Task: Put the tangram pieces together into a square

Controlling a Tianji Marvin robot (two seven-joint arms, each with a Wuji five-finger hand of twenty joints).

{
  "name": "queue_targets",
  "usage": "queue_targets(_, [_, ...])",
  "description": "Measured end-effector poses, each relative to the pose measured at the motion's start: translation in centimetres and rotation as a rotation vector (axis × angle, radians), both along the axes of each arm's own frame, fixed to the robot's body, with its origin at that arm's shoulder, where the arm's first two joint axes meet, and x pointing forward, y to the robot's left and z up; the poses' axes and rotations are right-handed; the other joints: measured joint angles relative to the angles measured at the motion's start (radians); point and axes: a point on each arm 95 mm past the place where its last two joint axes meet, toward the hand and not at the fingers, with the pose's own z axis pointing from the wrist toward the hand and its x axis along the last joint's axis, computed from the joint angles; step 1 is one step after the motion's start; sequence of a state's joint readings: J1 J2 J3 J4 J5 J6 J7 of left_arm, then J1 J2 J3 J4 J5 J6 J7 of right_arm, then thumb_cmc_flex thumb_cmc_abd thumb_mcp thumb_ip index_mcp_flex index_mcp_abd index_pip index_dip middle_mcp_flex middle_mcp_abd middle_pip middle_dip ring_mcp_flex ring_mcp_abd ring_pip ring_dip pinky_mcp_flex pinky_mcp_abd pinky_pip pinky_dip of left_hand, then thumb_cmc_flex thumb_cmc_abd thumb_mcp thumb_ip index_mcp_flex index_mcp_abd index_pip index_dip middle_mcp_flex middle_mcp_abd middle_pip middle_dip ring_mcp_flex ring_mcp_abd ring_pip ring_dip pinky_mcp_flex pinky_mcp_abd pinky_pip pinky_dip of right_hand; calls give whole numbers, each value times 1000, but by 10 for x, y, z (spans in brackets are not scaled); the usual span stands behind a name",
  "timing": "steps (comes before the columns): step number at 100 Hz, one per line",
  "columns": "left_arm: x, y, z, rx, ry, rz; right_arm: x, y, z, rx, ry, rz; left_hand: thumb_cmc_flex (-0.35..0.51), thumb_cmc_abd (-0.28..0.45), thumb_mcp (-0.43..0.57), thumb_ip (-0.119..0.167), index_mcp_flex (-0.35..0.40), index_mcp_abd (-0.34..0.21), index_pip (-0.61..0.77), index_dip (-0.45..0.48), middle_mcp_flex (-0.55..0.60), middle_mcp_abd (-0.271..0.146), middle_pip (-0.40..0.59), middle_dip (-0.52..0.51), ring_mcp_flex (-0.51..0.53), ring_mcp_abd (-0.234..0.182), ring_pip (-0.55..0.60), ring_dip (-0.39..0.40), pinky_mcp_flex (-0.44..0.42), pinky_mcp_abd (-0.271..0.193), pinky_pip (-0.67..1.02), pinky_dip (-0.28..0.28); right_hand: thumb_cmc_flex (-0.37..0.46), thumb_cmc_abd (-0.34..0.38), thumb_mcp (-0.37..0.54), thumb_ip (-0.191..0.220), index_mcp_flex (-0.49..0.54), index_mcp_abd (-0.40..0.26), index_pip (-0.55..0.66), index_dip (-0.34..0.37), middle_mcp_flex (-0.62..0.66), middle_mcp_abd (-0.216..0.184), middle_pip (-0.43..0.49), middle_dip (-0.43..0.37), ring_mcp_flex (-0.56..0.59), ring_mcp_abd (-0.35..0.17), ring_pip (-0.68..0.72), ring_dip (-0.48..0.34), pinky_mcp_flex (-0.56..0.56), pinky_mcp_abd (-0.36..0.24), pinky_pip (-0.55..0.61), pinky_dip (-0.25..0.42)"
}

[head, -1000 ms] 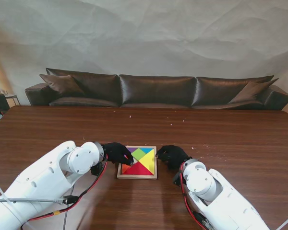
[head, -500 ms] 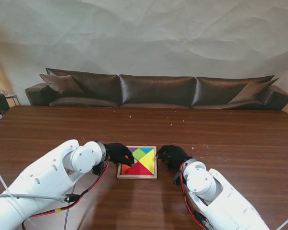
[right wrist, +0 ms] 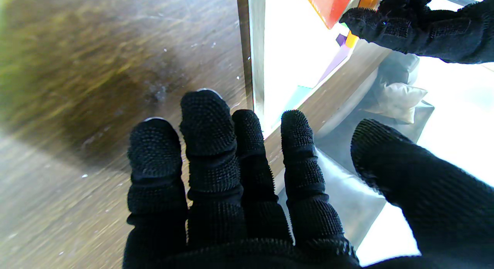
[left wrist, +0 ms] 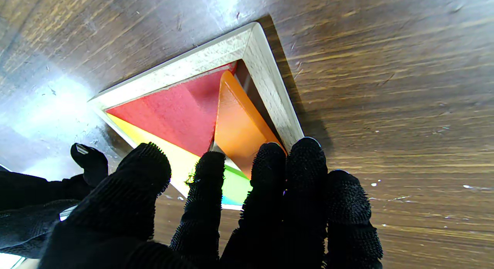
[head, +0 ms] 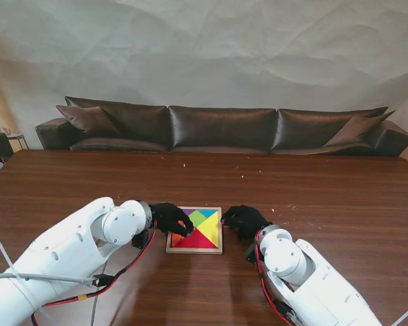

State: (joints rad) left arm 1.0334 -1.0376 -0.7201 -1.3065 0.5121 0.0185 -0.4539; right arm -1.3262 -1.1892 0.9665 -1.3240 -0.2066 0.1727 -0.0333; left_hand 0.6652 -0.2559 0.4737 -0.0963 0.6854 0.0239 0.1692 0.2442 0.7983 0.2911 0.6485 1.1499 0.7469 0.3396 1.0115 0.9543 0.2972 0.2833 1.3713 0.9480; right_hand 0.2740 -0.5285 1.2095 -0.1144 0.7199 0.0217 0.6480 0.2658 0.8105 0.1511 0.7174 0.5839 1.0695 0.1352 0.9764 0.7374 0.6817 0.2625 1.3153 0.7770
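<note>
Looking through your left wrist view, you are seeing an orange parallelogram piece [left wrist: 237, 126] sitting tilted, one edge raised beside the red triangle [left wrist: 173, 110], a detail the stand view is hiding under your black-gloved left hand [head: 168, 216], whose fingers [left wrist: 270, 172] are pressing on it. Your right hand [head: 243, 220] is resting spread, gripping nothing, at the square wooden tray [head: 194, 250] on the dark wooden table [head: 313, 190], before a brown leather sofa [head: 221, 128].

Beyond the knitted, nubbly black fingers [left wrist: 206, 176] lies a glossy orange piece [left wrist: 237, 126] in a pale raw-wood frame [left wrist: 270, 91]. The red piece [left wrist: 177, 110] beside it looks matt and grainy. The dark wooden table [left wrist: 386, 68] is polished and shiny.
</note>
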Motion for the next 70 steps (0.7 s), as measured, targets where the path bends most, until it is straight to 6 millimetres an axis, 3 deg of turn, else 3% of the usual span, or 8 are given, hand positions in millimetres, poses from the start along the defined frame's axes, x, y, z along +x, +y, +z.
queue_targets(29, [-1, 3, 0, 1, -6, 9, 0, 0, 0, 0, 1, 1, 0, 0, 0, 0, -74, 15, -47, -53, 0, 0, 0, 0, 0, 0, 0, 0, 0, 0, 0, 0, 0, 0, 0, 0, 0, 0, 0, 0, 0, 0, 0, 0, 0, 0, 0, 0, 0, 0, 0, 0])
queue_targets(70, [-5, 12, 12, -16, -49, 36, 0, 1, 0, 1, 3, 3, 0, 10, 0, 0, -74, 15, -44, -77, 0, 0, 0, 0, 0, 0, 0, 0, 0, 0, 0, 0, 0, 0, 0, 0, 0, 0, 0, 0, 0, 0, 0, 0, 0, 0, 0, 0, 0, 0, 0, 0])
